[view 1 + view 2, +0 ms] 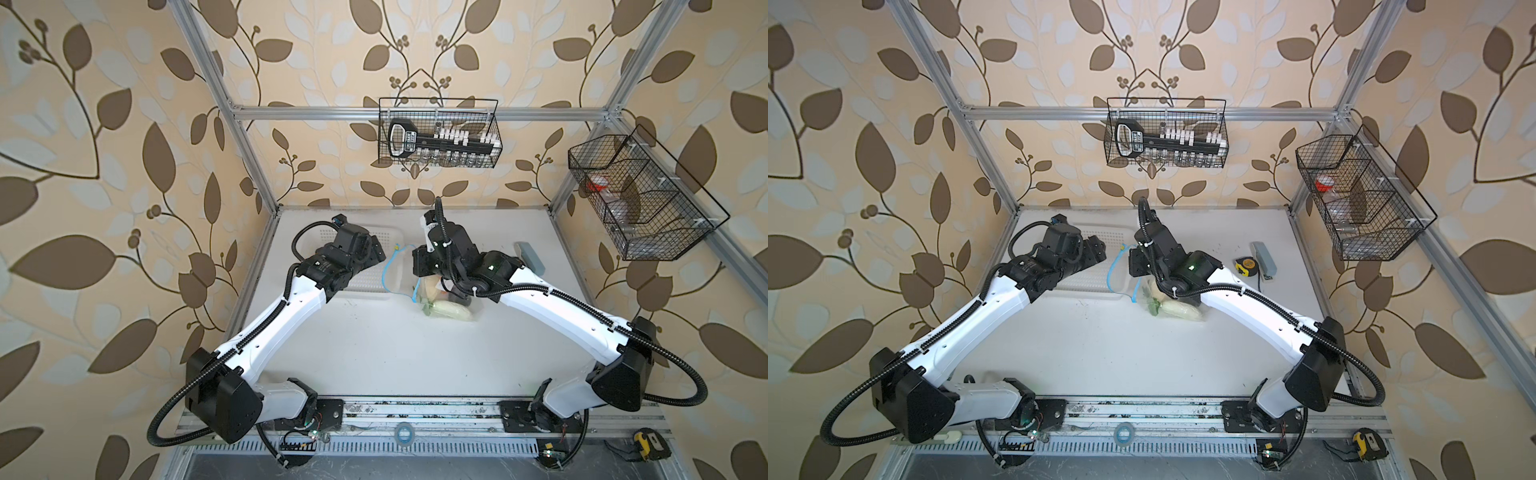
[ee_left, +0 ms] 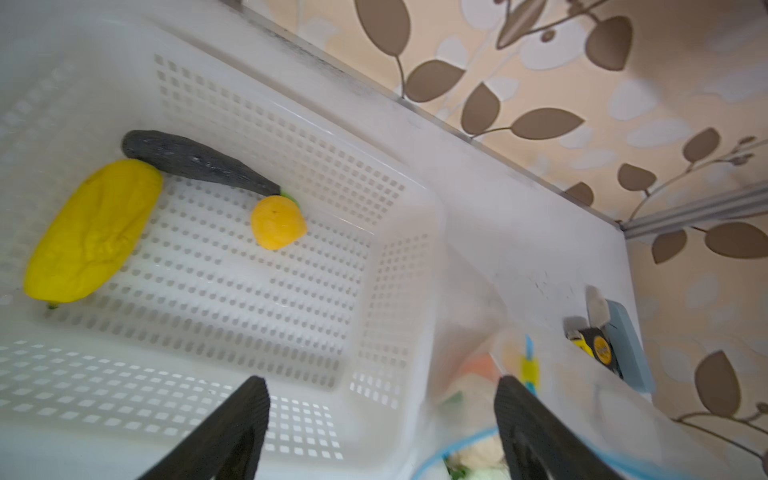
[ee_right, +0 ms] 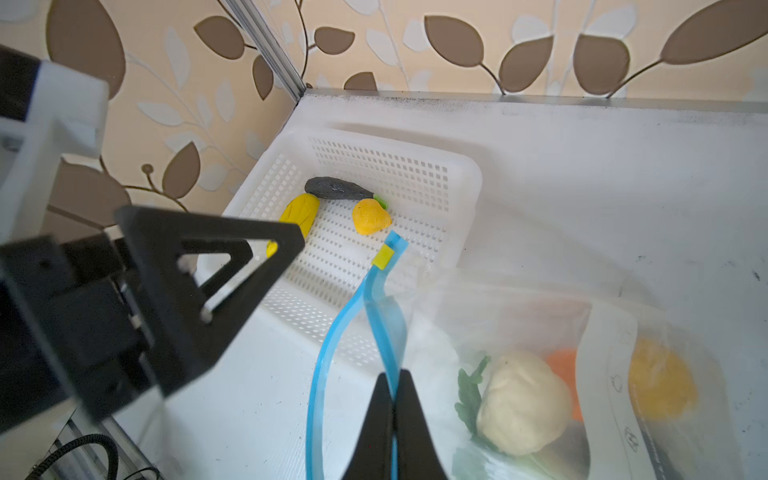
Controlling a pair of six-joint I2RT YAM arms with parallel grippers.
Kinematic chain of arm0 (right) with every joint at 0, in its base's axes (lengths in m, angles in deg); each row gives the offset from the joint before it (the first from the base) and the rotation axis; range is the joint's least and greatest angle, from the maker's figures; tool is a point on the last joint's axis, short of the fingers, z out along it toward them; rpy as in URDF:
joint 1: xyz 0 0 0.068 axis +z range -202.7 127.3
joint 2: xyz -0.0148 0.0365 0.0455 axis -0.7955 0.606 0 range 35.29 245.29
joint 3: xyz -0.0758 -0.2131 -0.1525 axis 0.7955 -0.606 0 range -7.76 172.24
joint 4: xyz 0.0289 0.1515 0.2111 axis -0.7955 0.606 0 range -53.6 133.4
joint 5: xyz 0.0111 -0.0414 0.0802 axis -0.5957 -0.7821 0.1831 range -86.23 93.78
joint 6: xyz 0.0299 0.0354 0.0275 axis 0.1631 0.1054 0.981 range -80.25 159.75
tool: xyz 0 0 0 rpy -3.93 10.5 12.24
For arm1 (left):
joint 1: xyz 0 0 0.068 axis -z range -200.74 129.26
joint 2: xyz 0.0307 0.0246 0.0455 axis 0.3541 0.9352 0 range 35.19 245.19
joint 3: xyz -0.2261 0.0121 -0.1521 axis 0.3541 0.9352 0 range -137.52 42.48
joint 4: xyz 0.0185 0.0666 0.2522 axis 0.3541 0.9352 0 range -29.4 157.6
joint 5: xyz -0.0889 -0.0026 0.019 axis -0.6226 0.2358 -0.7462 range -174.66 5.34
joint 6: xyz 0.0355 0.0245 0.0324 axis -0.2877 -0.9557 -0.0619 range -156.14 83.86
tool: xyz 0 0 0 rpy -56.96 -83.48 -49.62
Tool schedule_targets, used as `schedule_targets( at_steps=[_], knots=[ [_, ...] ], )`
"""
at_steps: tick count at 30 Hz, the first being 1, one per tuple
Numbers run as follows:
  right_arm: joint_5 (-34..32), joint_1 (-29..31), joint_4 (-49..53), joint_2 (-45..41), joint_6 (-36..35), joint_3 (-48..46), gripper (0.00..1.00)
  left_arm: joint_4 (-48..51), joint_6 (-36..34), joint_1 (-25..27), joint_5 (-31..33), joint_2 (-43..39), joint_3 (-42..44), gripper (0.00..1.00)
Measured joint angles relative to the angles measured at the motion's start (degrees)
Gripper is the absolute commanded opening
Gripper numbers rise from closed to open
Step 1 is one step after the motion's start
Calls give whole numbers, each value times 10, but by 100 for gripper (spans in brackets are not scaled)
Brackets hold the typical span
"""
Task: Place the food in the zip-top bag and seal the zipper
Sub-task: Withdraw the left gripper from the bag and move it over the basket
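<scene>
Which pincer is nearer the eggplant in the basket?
Left. The left pincer hangs open over the basket holding the eggplant; the right pincer sits outside it, shut on the zipper.

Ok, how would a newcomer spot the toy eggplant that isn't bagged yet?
Find the white perforated basket at the table's far left, beside the zip-top bag. Three toys lie on its floor. The eggplant is the long dark grey one; the corn and lemon beside it are yellow.

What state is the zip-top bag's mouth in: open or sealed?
Open: the two blue strips of the zipper bow apart in the right wrist view; the shut right pincer pinches one.
</scene>
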Motion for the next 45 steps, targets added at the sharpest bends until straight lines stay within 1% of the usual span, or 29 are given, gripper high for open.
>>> schedule_targets(
  at_steps=[3,5,10,21,24,28,32,35,40,45],
  knots=[
    [3,0,-3,-2,1,-5,0,17,0,-42,0,45,-14,86],
    [5,0,-6,-2,2,-7,0,27,1,-55,-1,82,-31,86],
    [8,0,-11,-2,2,-10,0,47,0,-73,-13,173,-81,86],
    [12,-7,-18,-7,1,-21,0,125,-23,-92,-12,306,-210,88],
    [12,-9,-19,-7,1,-21,0,145,-32,-92,-5,320,-219,92],
    [14,-10,-20,-7,1,-21,0,174,-47,-92,14,321,-231,95],
    [17,-10,-21,-7,1,-21,0,174,-66,-92,23,321,-244,96],
    [17,-10,-23,-7,1,-21,0,168,-85,-92,21,321,-241,99],
    [17,-10,-23,-7,1,-21,0,168,-114,-92,5,322,-241,99],
    [17,-10,-23,-7,1,-21,0,175,-136,-92,-7,351,-266,99]
  ],
)
